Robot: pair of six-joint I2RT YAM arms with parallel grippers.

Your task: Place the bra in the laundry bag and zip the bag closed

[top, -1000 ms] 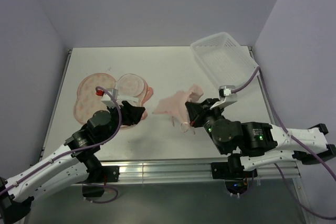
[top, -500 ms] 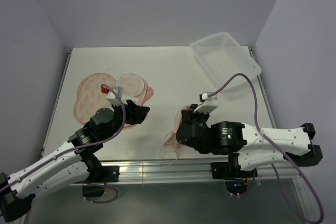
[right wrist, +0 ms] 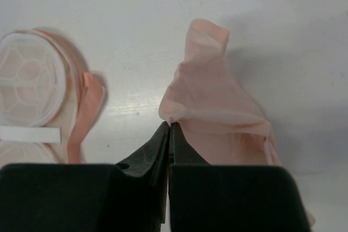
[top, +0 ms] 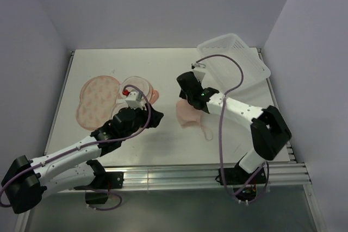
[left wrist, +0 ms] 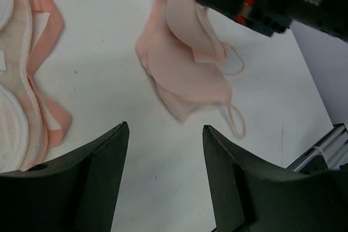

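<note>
The left gripper (left wrist: 164, 129) is nearest us, fingers spread wide with nothing between them. It has nudged toward 3 o'clock over the last second.

Just beyond it is the bra (top: 190, 115), and here's the change. Half a second ago it was bunched down at the 6 o'clock edge of the table (top: 163, 63). Now it's back near the middle, at 3 o'clock of the laundry bag (top: 98, 93) and apart from it.

The right gripper (right wrist: 169, 126) has swung round to reach in from the 12 o'clock side. Its fingers are pinched tight on a fold of the bra's edge, and the rest of the garment trails on the table.

The bag lies open with its mesh showing and nothing inside. Far off at 1 o'clock sits the white basket (top: 234, 58).

My read is that the garment is being set up for a carry toward 9 o'clock into the bag. Zipping is a long way off.
</note>
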